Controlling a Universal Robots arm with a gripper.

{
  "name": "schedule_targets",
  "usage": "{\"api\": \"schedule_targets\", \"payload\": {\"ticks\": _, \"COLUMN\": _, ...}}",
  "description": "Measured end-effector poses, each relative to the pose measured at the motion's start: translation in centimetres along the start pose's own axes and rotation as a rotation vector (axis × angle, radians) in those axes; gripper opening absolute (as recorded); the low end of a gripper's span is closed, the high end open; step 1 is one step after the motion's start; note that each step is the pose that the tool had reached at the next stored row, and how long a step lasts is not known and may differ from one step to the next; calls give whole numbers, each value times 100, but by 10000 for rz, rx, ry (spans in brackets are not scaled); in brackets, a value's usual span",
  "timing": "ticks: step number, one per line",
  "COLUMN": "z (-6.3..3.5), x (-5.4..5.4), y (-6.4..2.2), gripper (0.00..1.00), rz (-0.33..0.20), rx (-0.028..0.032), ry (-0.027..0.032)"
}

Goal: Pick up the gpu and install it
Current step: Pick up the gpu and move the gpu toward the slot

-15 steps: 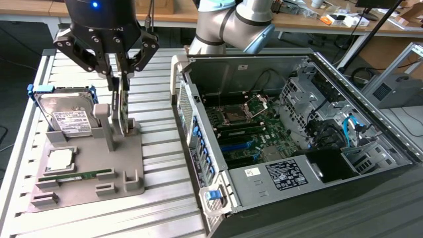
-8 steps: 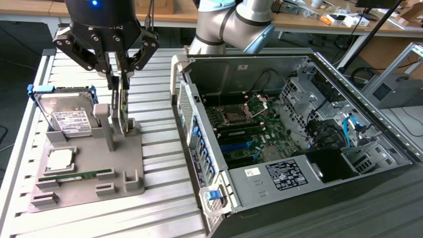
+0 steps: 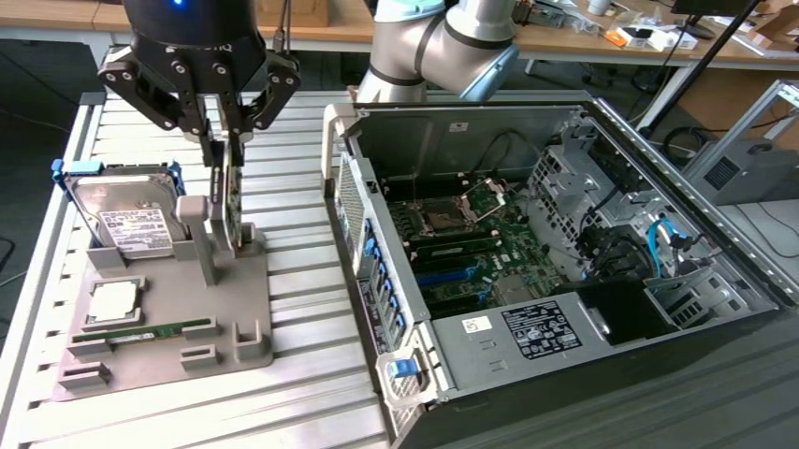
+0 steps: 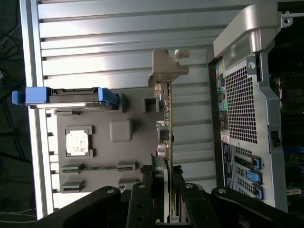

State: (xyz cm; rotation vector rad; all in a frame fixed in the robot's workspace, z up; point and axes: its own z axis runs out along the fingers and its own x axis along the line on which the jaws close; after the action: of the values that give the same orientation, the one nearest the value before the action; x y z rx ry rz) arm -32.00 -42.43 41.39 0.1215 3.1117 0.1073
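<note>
One gpu (image 3: 231,206) upright in grey holder (image 3: 250,290) at counter's left end, beside open case (image 3: 374,281); pincer (image 3: 228,150) clamped on top edge. Risk: narrow edge grip, card may tilt, snag holder slot, slip.

"What is the slatted bench (image 3: 299,374) carrying right now?"

"A grey parts holder (image 3: 163,351) is sitting toward the exterior view's left, and an open computer case (image 3: 354,215) is lying just beside it."
</note>
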Motion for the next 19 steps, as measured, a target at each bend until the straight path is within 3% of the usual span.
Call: {"api": "schedule_targets", "payload": {"ticks": 19, "z": -58, "x": -1, "y": 4, "gripper": 27, "rz": 1, "rx": -42, "ry": 4}}
